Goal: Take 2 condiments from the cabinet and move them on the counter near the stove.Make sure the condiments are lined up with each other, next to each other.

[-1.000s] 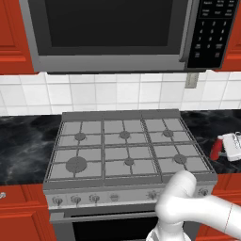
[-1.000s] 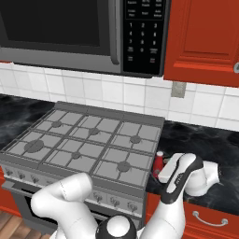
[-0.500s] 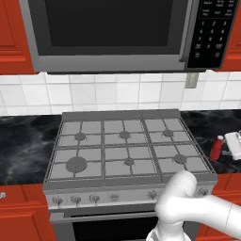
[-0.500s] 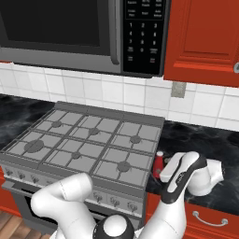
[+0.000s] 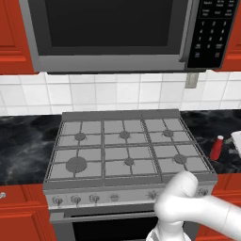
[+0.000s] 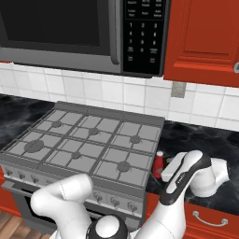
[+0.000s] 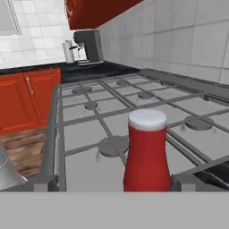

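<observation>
Red bottle [image 7: 146, 152] stands upright on the black tabletop [image 5: 225, 160] just before the spread tool, beside the stove [image 5: 124, 148].

My red bottle [image 5: 217, 148] stands upright on the black surface [image 5: 28, 141], just beside the stove's [image 5: 127, 150] right edge, near the front. It is slim, waisted below a pale cap. From the right base view it [image 6: 158, 164] shows between stove and my arm. The hand view shows it [image 7: 146, 156] against the grates.
</observation>
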### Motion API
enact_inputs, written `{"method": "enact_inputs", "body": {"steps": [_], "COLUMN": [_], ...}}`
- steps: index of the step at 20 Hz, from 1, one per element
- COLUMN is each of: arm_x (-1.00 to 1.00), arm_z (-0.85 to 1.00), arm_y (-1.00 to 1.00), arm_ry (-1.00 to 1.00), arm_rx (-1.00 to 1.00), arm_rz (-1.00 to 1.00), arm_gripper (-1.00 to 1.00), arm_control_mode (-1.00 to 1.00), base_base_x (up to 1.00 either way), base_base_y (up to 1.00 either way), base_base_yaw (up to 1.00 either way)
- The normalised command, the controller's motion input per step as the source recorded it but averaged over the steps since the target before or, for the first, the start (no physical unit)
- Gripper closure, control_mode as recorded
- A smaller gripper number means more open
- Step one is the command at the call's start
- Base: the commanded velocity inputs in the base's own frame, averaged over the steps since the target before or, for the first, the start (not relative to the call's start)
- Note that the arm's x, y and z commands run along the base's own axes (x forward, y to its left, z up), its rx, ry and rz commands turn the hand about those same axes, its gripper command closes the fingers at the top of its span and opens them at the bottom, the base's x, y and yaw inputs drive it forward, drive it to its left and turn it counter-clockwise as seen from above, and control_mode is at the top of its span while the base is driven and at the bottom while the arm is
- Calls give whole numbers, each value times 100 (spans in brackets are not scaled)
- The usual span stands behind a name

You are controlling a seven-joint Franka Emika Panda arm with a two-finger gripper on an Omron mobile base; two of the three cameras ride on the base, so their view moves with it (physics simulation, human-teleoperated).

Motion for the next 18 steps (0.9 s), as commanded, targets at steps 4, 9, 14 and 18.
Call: {"method": "enact_inputs", "body": {"steps": [4,9,14,18], "arm_x": [-38,-48,-34,-29], "arm_z": [33,28,35,63], "arm_y": [8,52,97,78], "arm_ry": [4,0,0,14], "arm_rx": [0,-1,-8,-11], "arm_rz": [-18,-32,-40,-39], "arm_gripper": [-100,-100,-100,-100], "arm_control_mode": [-100,-100,-100,-100], "base_base_x": [0,0,0,0], "base_base_y": [0,0,0,0], "base_base_yaw": [0,0,0,0]}}
